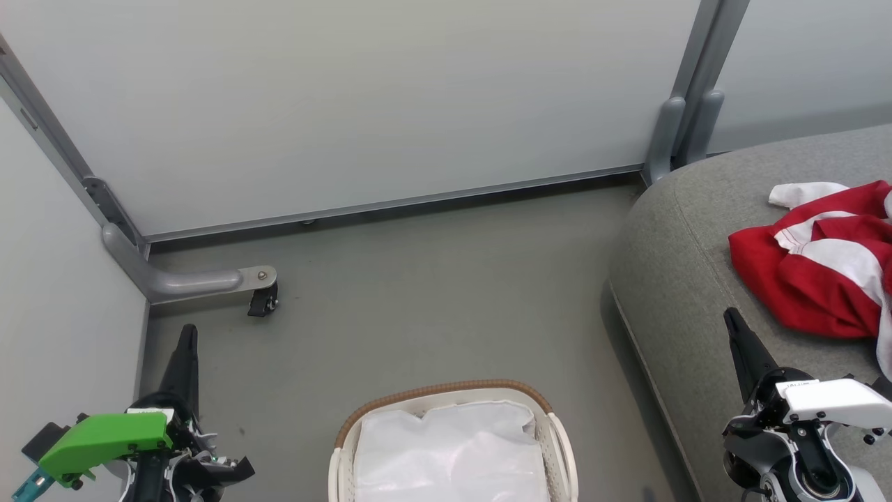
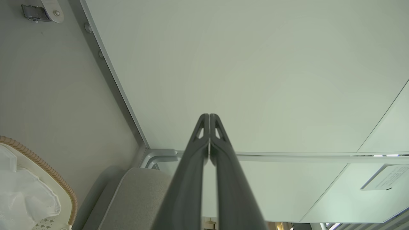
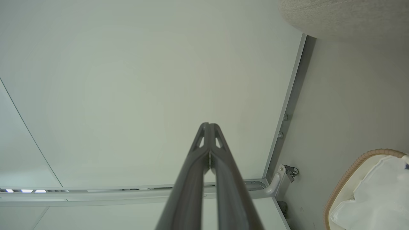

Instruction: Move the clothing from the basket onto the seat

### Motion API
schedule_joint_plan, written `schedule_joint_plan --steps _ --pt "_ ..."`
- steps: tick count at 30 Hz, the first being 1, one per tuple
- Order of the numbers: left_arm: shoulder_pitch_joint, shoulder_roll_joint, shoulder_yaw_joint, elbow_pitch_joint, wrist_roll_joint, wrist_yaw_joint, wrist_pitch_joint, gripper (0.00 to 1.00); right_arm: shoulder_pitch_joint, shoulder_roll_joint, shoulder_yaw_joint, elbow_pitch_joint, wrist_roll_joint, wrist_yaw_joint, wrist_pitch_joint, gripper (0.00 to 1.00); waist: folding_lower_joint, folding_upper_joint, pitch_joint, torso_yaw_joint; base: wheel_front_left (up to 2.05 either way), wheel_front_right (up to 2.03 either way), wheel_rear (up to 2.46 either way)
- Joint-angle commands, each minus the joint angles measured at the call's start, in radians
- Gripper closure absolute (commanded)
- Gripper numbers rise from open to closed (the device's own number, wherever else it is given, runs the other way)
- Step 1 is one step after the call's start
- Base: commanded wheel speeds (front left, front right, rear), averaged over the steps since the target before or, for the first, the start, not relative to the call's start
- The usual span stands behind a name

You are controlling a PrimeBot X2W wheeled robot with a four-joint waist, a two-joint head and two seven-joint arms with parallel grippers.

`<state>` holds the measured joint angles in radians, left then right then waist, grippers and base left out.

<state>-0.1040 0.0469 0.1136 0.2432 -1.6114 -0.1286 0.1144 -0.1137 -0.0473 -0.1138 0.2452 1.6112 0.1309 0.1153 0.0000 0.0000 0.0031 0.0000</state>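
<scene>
Both sets of fingers are pressed together on nothing, on the left gripper (image 1: 187, 333) and the right gripper (image 1: 730, 317). Red-and-white clothing (image 1: 812, 282) lies just right of the right fingertips, on the grey seat (image 1: 686, 279). Between the two grippers sits the basket (image 1: 446, 389), holding a white liner (image 1: 453, 446).

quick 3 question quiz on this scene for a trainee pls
1. True or false: the clothing lies on the seat.
2. What shows inside the basket? A) red garments B) a white liner C) a green towel
3. Fill in: the left gripper and the right gripper each have their two fingers ____ (open or shut).

Key: 1 true; 2 B; 3 shut
</scene>
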Motion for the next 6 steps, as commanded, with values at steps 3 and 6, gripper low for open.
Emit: schedule_joint_plan --steps 3,6 --pt "-0.009 0.006 0.002 0.0 -0.003 -0.004 0.003 1.0 0.01 -0.006 -0.002 -0.003 0.003 0.0 0.001 1.0 0.0 0.0 0.0 0.0 0.0 0.0 0.0" --pt "-0.009 0.006 0.002 0.0 -0.003 -0.004 0.003 1.0 0.01 -0.006 -0.002 -0.003 0.003 0.0 0.001 1.0 0.0 0.0 0.0 0.0 0.0 0.0 0.0"
